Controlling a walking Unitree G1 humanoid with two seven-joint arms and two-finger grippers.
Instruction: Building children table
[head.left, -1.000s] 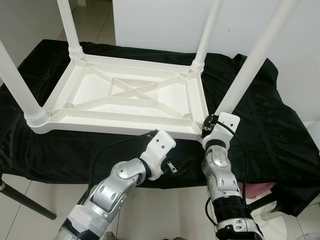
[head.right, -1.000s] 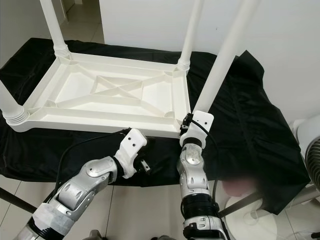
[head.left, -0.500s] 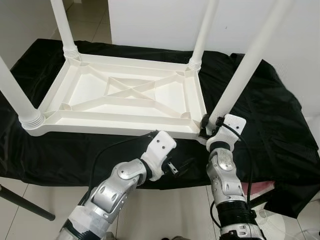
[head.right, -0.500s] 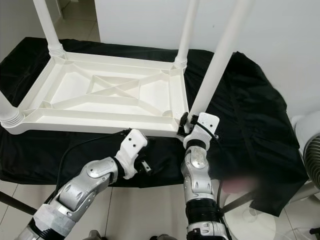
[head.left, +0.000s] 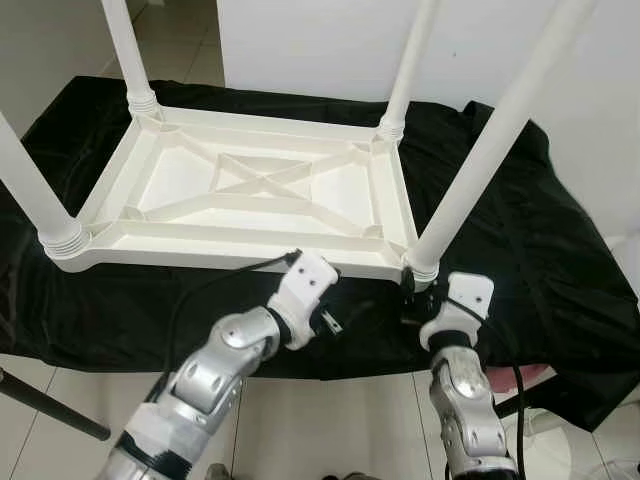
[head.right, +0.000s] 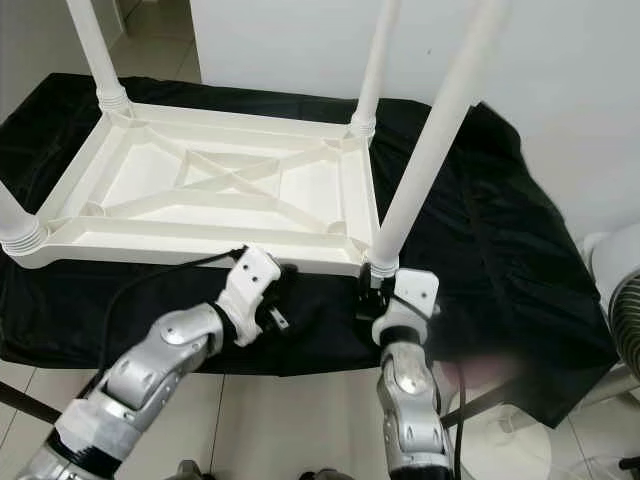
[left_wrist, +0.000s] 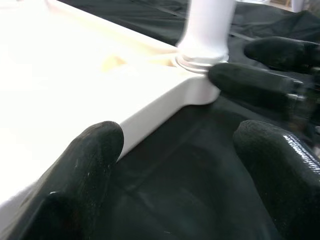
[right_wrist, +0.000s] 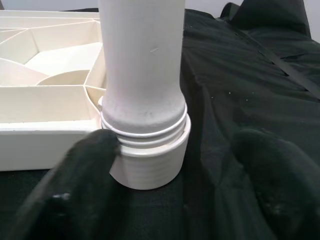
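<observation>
My R gripper (right_wrist: 165, 170) is open, fingers apart either side of the near-right table leg (head.left: 480, 170) at its threaded base, not clamping it. L gripper (left_wrist: 175, 165) also open, empty, just beside the near edge of the upturned white kids' table (head.left: 250, 190), which lies on a black cloth (head.left: 530, 230), four legs up.

Black cloth (head.left: 540, 260): draped and creased, lying directly beneath the left gripper (left_wrist: 175, 145) and the right gripper (right_wrist: 170, 150) and spreading well past both to either side. White wall (head.left: 320, 40): well beyond both claws. Pale tiled floor (head.left: 330, 430): below and behind them. Dark slanted pole (head.left: 55, 405): low, well out to the left claw's outer side. Round white fan housing (head.right: 615, 290): well out to the right claw's outer side. Pinkish object (head.left: 535, 375): low, near that side; identity unclear.
</observation>
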